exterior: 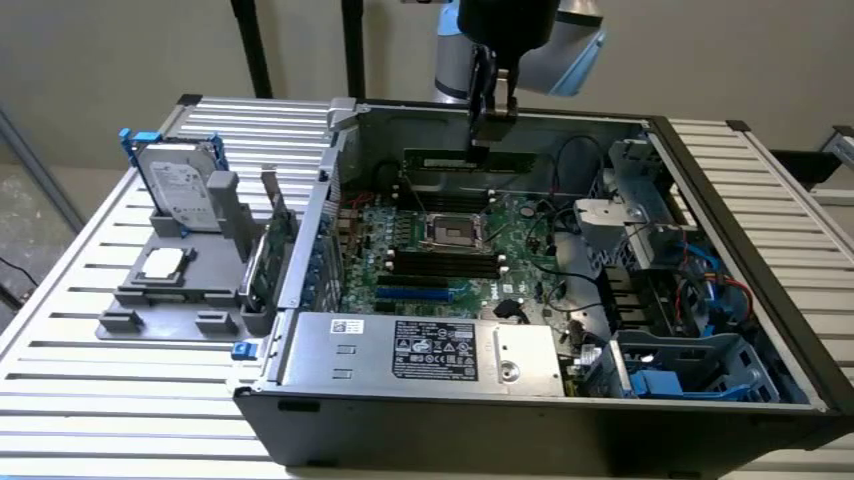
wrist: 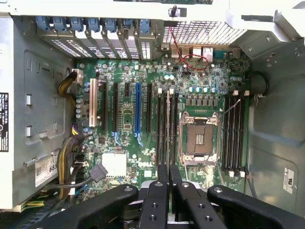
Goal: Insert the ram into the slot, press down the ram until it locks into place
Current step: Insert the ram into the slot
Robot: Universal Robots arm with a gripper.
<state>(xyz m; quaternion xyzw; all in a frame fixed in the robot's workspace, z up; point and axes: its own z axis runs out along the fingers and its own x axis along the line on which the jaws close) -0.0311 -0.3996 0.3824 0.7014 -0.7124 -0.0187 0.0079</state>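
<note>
We see the black hand [exterior: 494, 120] pinching the long, flat dark-green ram stick [exterior: 514, 163] near twelve o'clock in the exterior view. The ram is raised and held level, apart from the black plastic memory slots [exterior: 447, 264] on the green motherboard [exterior: 505, 228]. One bank lies each side of the square metal processor socket [exterior: 454, 231]. We find the grey plastic parts tray [exterior: 187, 262] at nine o'clock, on the slatted white surface [exterior: 120, 400].

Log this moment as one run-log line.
pincer: shut on ram | ram: held raised, clear of slots | insertion: not done | press-down: not done
</note>
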